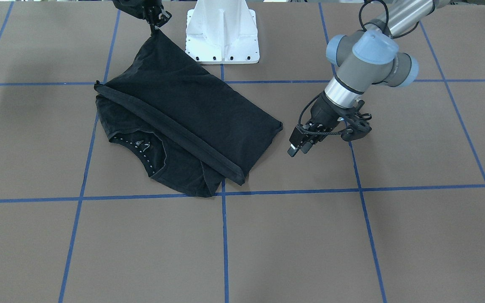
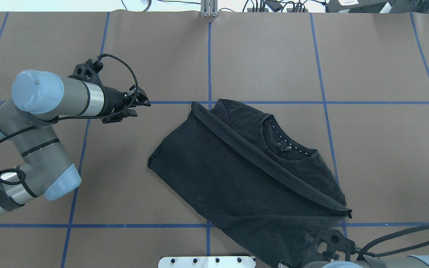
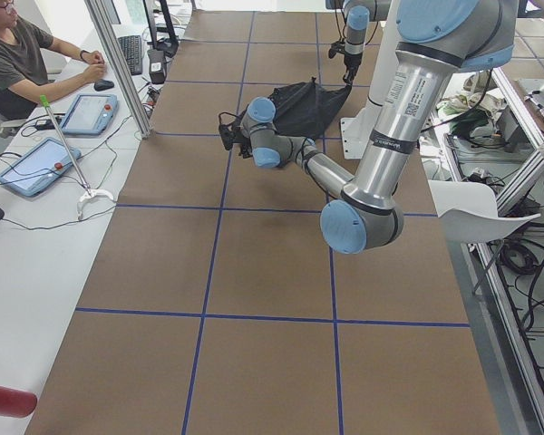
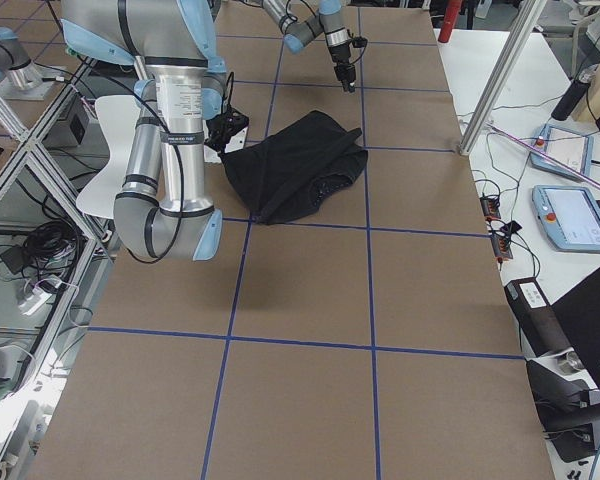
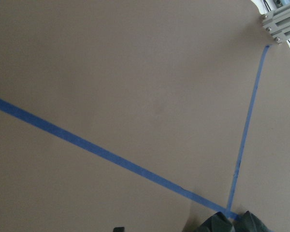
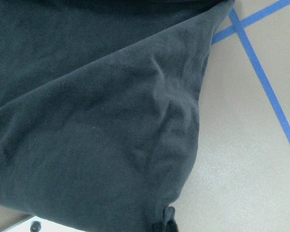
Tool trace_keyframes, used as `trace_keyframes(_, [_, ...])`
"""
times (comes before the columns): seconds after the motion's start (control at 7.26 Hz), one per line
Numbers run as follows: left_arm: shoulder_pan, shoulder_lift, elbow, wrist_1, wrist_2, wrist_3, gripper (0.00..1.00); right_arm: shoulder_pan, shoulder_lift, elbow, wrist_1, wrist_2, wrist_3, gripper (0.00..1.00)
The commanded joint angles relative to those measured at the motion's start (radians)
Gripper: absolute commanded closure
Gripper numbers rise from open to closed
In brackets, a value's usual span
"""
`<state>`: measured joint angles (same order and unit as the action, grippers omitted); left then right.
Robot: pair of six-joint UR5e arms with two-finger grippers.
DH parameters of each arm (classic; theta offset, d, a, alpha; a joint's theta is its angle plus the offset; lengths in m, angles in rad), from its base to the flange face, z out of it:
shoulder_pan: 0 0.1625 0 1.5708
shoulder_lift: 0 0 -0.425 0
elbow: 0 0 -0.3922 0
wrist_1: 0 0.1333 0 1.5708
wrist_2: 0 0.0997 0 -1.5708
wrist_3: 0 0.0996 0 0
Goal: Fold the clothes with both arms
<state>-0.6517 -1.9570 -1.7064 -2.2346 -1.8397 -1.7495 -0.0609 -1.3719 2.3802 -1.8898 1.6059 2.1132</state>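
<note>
The black T-shirt (image 1: 192,109) lies partly folded on the brown table, its lower part doubled over and its collar (image 2: 285,147) with white dots showing. My right gripper (image 1: 155,30) is shut on a corner of the shirt near the white pedestal and holds it raised, so the cloth (image 6: 96,121) rises to it in a peak. My left gripper (image 2: 142,106) hovers open and empty over bare table, a short way off the shirt's other near corner (image 1: 279,125). Only a scrap of the shirt (image 5: 232,223) shows in the left wrist view.
The white base pedestal (image 1: 223,33) stands just behind the shirt. Blue tape lines (image 1: 224,235) divide the brown table. A seated person (image 3: 18,63) and tablets (image 3: 36,163) are at a side desk beyond the table's far edge.
</note>
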Motion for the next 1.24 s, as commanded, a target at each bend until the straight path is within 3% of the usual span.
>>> trace_keyframes(0.0, [0.084,0.003,-0.083,0.139,0.036,-0.048,0.41,0.003,-0.016,0.067,0.0,0.002,0.01,0.0])
trace_keyframes(0.41, [0.116,0.029,-0.091,0.144,0.051,-0.059,0.41,0.129,-0.009,0.118,0.004,-0.006,0.008,0.0])
trace_keyframes(0.69, [0.135,0.033,-0.085,0.153,0.051,-0.085,0.42,0.246,0.059,0.117,0.003,-0.004,-0.001,0.0])
trace_keyframes(1.1, [0.136,0.03,-0.071,0.161,0.05,-0.096,0.46,0.276,0.066,0.111,0.005,-0.007,-0.004,0.0])
